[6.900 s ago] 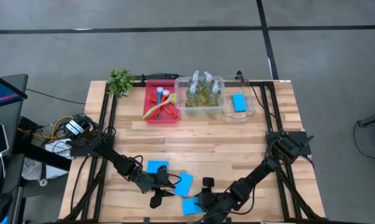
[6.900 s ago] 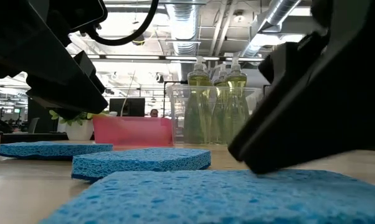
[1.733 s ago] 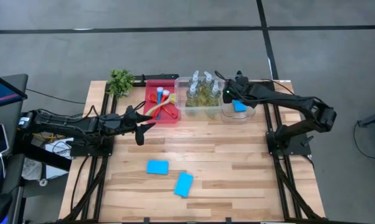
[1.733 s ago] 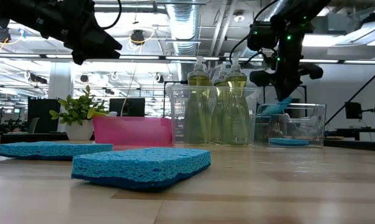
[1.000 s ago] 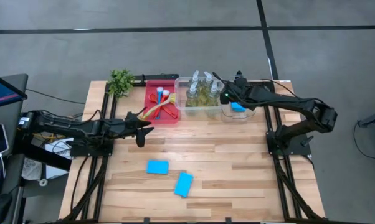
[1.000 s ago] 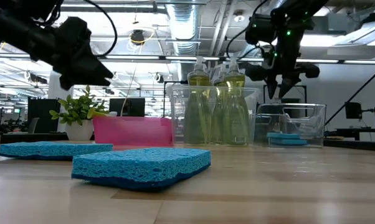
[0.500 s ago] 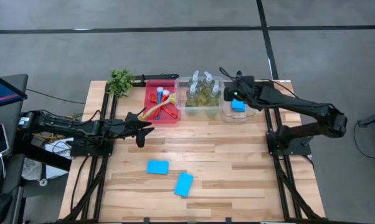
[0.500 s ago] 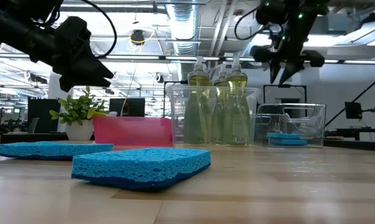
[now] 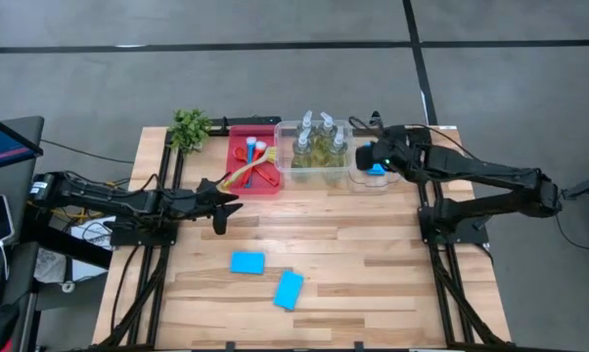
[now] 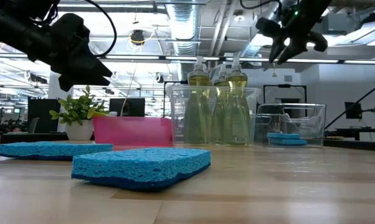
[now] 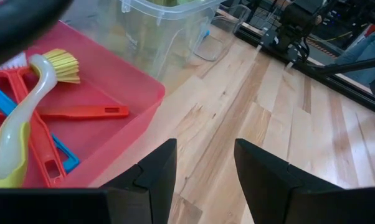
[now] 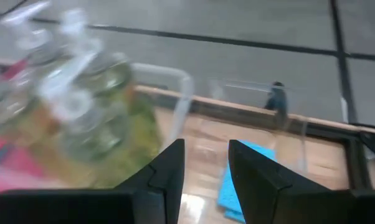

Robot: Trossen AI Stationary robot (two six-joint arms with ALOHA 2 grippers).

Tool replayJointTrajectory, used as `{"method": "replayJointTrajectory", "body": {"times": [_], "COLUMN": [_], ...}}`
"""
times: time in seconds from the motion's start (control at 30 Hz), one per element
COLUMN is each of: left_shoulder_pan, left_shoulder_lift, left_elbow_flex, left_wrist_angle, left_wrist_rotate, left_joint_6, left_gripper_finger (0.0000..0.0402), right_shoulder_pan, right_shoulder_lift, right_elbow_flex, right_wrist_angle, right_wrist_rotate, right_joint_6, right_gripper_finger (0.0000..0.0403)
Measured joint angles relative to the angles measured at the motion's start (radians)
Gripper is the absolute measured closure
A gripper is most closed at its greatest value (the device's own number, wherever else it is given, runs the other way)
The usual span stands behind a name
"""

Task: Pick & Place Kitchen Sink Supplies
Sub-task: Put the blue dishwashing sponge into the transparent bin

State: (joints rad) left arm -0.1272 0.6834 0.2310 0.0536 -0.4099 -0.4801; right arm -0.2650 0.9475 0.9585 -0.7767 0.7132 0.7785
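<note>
Two blue sponges lie flat on the table's near half; in the low view they are the near sponge and the farther one. Two more sponges lie stacked in the small clear bin. Several bottles stand in the larger clear bin. Red, blue and yellow brushes lie in the red tray. My left gripper hovers open by the tray's near left corner. My right gripper hangs open high above the small bin.
A small green plant stands at the far left corner, beside the red tray. The tray and both clear bins form a row along the far edge. Bare wood lies between that row and the two loose sponges.
The sponge that my right gripper held over the small bin now lies there on top of another. The right gripper has since risen well above the bin. My left gripper sank a little, then kept still.
</note>
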Motion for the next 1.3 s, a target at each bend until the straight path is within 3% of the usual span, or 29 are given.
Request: {"method": "replayJointTrajectory", "body": {"times": [0.63, 1.03, 1.3], "left_shoulder_pan": [-0.078, -0.134, -0.166], "left_shoulder_lift": [0.000, 0.000, 0.000], "left_elbow_flex": [0.001, 0.001, 0.001], "left_wrist_angle": [0.000, 0.000, 0.000], "left_wrist_rotate": [0.000, 0.000, 0.000], "left_joint_6": [0.000, -0.001, -0.046], "left_gripper_finger": [0.0239, 0.0239, 0.0239], "right_shoulder_pan": [0.381, 0.533, 0.594], "right_shoulder_lift": [0.016, 0.161, 0.281], "right_elbow_flex": [0.000, 0.000, 0.000], "right_wrist_angle": [0.061, 0.205, 0.392], "right_wrist_rotate": [0.036, 0.048, 0.044], "right_joint_6": [-0.049, -0.063, -0.209], "right_gripper_finger": [0.0285, 0.0285, 0.0285]}}
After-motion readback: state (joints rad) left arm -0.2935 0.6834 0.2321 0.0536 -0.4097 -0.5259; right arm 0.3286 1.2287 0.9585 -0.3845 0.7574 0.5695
